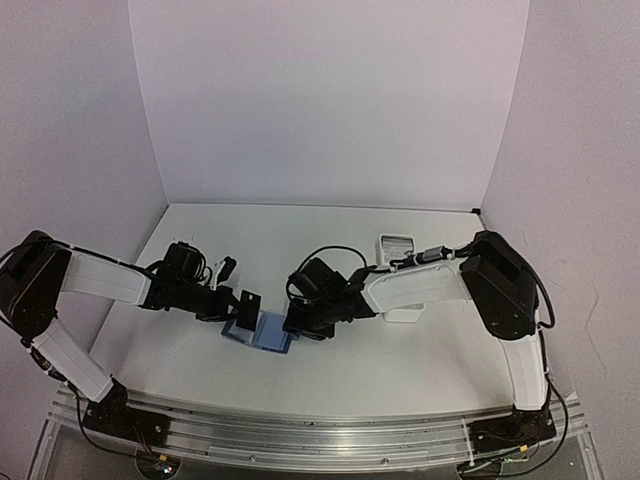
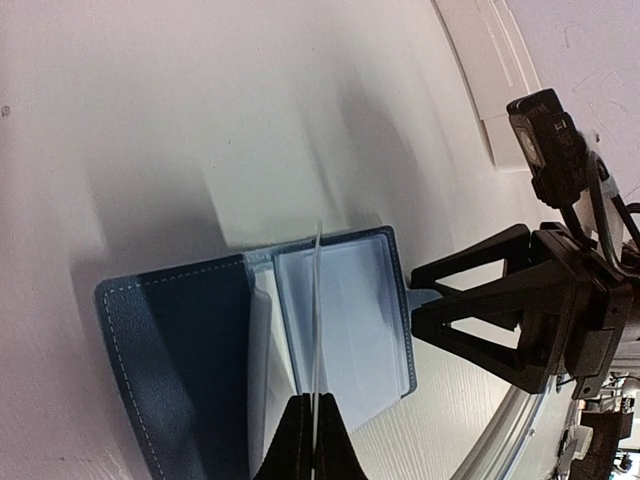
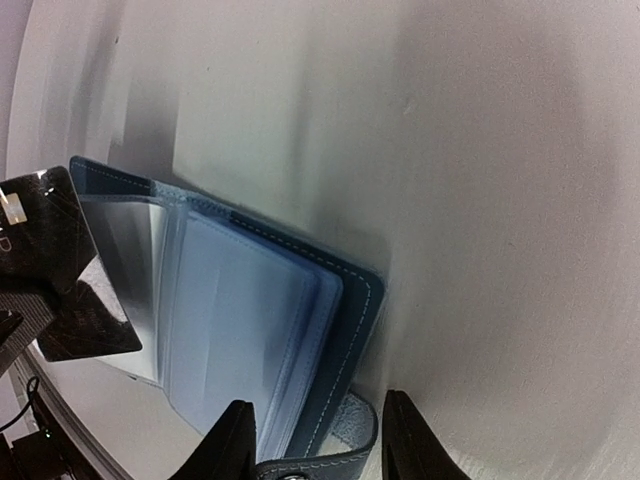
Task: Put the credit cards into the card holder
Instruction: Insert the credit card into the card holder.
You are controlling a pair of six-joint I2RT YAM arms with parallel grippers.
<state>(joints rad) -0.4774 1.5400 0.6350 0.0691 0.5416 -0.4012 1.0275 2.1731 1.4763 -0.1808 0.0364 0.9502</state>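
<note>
Credit card [image 3: 50, 265] upright, clamped by left end effector [image 2: 312, 415], right end effector [image 3: 318, 405] closing on open card holder [image 3: 250, 310]

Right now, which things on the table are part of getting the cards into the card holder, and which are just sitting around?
Part of the job: the open blue card holder; the dark credit card pinched in the left gripper; the right gripper, straddling the holder's snap tab.
Just lying about: the long white tray.
</note>
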